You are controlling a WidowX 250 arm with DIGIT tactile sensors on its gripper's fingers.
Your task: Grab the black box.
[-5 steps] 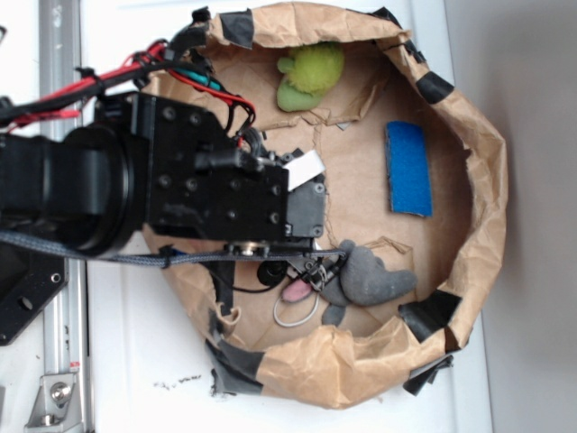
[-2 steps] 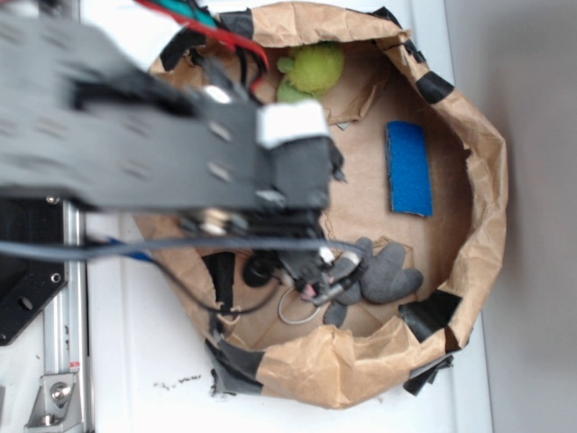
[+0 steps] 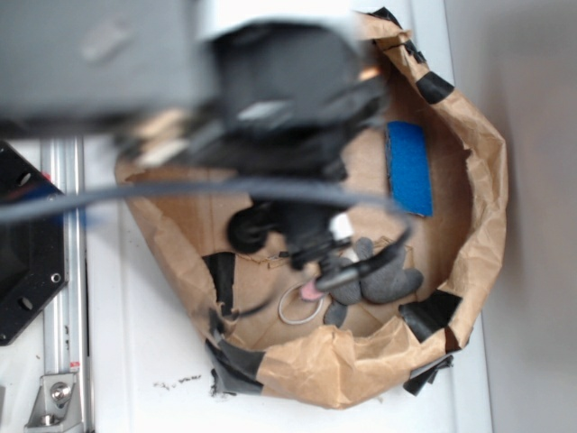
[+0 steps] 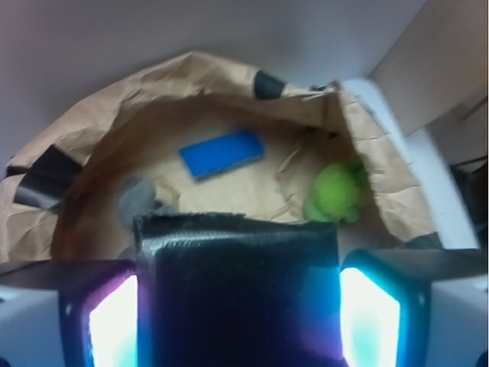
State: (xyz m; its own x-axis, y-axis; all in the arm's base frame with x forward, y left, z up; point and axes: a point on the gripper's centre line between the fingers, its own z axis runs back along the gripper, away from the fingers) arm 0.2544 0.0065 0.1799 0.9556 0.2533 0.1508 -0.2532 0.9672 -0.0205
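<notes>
In the wrist view the black box (image 4: 238, 290), glossy with a fine textured wrap, fills the space between my two glowing pads (image 4: 113, 321). My gripper (image 4: 238, 317) is shut on it and holds it above the brown paper nest (image 4: 191, 92). In the exterior view my arm (image 3: 270, 81) is a large blur over the nest's upper left. The box cannot be told apart from the arm there.
Inside the paper nest (image 3: 478, 207) lie a blue pad (image 3: 408, 167), a grey plush toy (image 3: 379, 275) and a pink piece with a wire ring (image 3: 306, 293). A green plush (image 4: 336, 191) sits by the nest wall. Black tape patches (image 3: 428, 314) mark the rim. A metal rail (image 3: 68, 271) runs at left.
My arm has risen toward the exterior camera, growing larger and blurred, and now covers the green plush. The cables trail over the grey plush, which has shifted slightly.
</notes>
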